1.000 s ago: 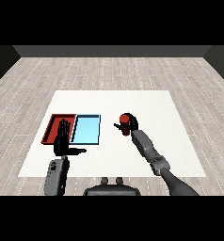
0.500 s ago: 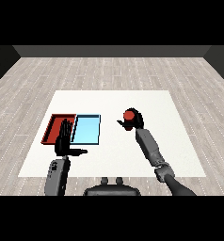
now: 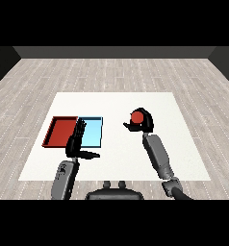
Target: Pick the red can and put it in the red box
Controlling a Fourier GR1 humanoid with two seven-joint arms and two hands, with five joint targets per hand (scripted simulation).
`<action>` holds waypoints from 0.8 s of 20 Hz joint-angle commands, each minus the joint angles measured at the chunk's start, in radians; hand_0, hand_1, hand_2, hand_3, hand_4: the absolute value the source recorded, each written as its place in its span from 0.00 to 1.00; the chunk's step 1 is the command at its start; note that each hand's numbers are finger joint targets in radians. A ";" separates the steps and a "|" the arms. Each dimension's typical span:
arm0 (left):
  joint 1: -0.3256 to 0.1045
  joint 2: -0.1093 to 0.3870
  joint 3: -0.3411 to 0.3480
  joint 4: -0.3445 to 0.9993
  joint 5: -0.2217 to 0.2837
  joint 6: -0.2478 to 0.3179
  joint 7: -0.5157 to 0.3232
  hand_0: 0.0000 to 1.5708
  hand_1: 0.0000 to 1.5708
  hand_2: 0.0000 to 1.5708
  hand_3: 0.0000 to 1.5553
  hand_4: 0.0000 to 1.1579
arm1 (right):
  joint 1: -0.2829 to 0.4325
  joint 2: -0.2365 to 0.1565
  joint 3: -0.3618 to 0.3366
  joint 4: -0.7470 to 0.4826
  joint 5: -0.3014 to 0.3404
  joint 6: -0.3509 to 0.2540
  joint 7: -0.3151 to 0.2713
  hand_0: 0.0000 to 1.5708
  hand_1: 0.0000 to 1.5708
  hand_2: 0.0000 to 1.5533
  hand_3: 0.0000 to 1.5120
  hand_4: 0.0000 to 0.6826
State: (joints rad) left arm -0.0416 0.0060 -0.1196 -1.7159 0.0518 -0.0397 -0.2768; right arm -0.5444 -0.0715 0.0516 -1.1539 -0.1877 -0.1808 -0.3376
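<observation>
The red can (image 3: 137,117) is held in my right hand (image 3: 143,124), whose fingers curl round it above the white table, right of the trays. The red tray (image 3: 60,132) lies at the table's left with nothing in it. My left hand (image 3: 77,141) hovers with straight fingers over the seam between the red tray and the light blue tray, its thumb sticking out to the right.
The light blue tray (image 3: 91,133) lies against the red tray's right side, between it and the can. The white table (image 3: 116,103) stretches around them, with a wooden floor beyond its edges.
My right hand has lifted the red can and moved it up and slightly right. The left hand has shifted right, from over the red tray to over the seam.
</observation>
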 commanded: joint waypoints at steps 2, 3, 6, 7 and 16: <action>-0.016 -0.006 -0.108 -0.009 -0.026 0.099 0.047 0.00 0.00 0.00 0.00 0.00 | 0.093 0.069 0.145 -0.212 0.042 -0.145 0.077 0.92 0.92 0.90 0.91 0.92; -0.075 -0.006 -0.086 0.030 -0.032 0.081 0.060 0.00 0.00 0.00 0.00 0.00 | 0.033 0.069 0.184 -0.221 0.053 -0.216 0.144 0.92 0.92 0.90 0.91 0.92; -0.179 -0.006 -0.076 0.112 -0.054 0.122 0.105 0.00 0.00 0.00 0.00 0.00 | 0.157 0.070 0.228 -0.249 0.038 -0.191 0.030 0.92 0.92 0.91 0.91 0.91; -0.083 -0.006 -0.205 0.039 -0.054 0.194 0.108 0.00 0.00 0.00 0.00 0.00 | 0.098 0.071 0.191 -0.285 0.076 -0.182 0.125 0.92 0.92 0.91 0.91 0.93; -0.121 -0.006 -0.239 0.143 -0.023 0.227 0.104 0.00 0.00 0.00 0.00 0.00 | 0.198 0.071 0.295 -0.399 0.093 -0.217 0.094 0.92 0.92 0.92 0.92 0.90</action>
State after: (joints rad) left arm -0.1568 0.0003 -0.3339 -1.6066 0.0102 0.1616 -0.1743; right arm -0.3709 -0.0098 0.2963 -1.4912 -0.1222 -0.3667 -0.2769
